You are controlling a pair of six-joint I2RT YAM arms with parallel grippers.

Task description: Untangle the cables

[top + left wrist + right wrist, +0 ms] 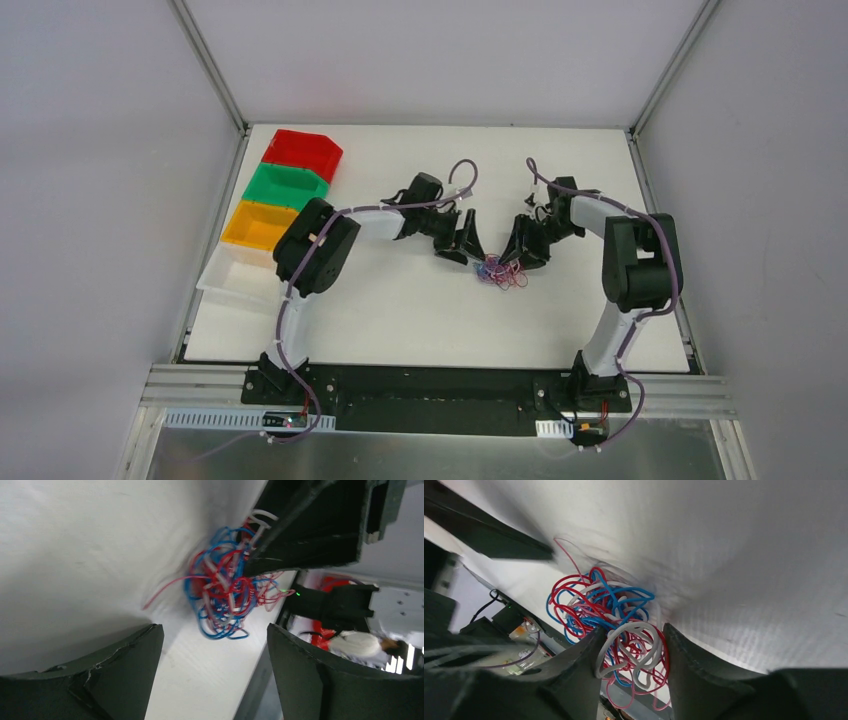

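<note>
Black plastic on both tools. Left tool (462, 247): spread wide open, gripping nothing, tilted down toward the tabletop (400, 320). Just ahead of its fingertips and apart from them, the cables (222, 597): a small knot of thin red, blue and white strands on the white surface. One red strand straying out of the knot on the left tool's side. Slightly blurred in the left wrist view.

Right tool (634, 629): facing the left one across the knot, parted rather than clamped shut. Set astride the edge of the knot, with white and red loops sitting loosely in the gap between its two fingers (579, 670). Hard to tell whether pressed by either finger. From the left wrist, seen reaching into the far side of the knot, a white loop right at its tip.

Knot between the two tools: touching the right, just short of the left. Near the middle of the tabletop, a little toward the right edge, about midway between the far and near edges.

Well apart, along the left edge from the far left corner: a row of a red bin (303, 152), a green bin (285, 185) and a yellow bin (258, 225). Then a white tray (228, 282), closest to the near edge and partly hidden by the left arm (315, 250).
</note>
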